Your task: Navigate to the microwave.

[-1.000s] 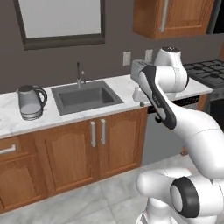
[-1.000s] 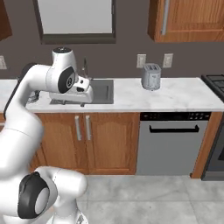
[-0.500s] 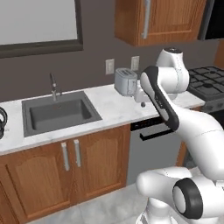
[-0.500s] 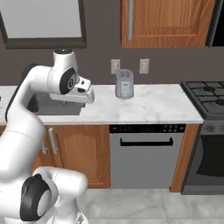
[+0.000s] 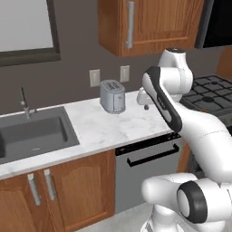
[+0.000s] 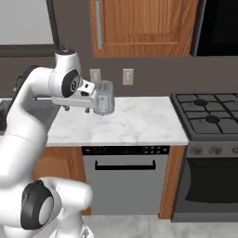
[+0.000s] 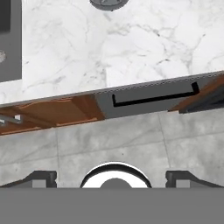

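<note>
Countertop (image 6: 139, 122) white marble (toaster (image 5: 112, 96) on it) | microwave (image 6: 217, 28) upper right | fingers (image 7: 112, 177) wide, empty

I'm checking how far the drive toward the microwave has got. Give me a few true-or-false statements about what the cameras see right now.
1. A silver toaster stands on the marble counter. True.
2. The dishwasher sits under the counter, left of the gas stove. True.
3. The tool grips the toaster. False: its tips stand apart with nothing between them.
4. A kettle stands beside the toaster. False: no kettle shows there.
5. The microwave is the dark panel above the stove. True.
</note>
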You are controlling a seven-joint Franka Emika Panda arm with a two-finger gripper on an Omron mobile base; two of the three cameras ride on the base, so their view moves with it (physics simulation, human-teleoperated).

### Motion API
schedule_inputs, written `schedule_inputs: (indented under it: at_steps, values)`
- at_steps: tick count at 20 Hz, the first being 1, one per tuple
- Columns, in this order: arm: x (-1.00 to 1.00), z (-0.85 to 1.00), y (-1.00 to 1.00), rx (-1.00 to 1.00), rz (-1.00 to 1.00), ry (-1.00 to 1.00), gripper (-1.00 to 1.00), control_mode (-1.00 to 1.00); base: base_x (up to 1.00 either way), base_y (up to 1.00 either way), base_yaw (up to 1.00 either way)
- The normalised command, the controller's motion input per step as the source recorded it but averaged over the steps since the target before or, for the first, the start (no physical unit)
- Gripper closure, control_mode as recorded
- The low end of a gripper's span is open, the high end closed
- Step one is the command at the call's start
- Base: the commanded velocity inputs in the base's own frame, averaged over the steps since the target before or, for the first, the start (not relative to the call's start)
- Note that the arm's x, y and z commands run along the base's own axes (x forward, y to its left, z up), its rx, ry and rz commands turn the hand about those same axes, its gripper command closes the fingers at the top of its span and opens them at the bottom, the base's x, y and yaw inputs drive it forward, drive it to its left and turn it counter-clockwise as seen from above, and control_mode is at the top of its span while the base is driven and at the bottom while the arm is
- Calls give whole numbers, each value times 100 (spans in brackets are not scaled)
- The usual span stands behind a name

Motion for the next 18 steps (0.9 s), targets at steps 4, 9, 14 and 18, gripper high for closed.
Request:
schedule_inputs:
  at_steps: [4,9,14,18]
  values:
    - [0,0,0,0,0,0,-100,100,11,-100,-2]
    - [0,0,0,0,0,0,-100,100,7,-100,-2]
    - [0,0,0,0,0,0,-100,100,5,-100,0]
    - [0,0,0,0,0,0,-100,100,1,-100,0]
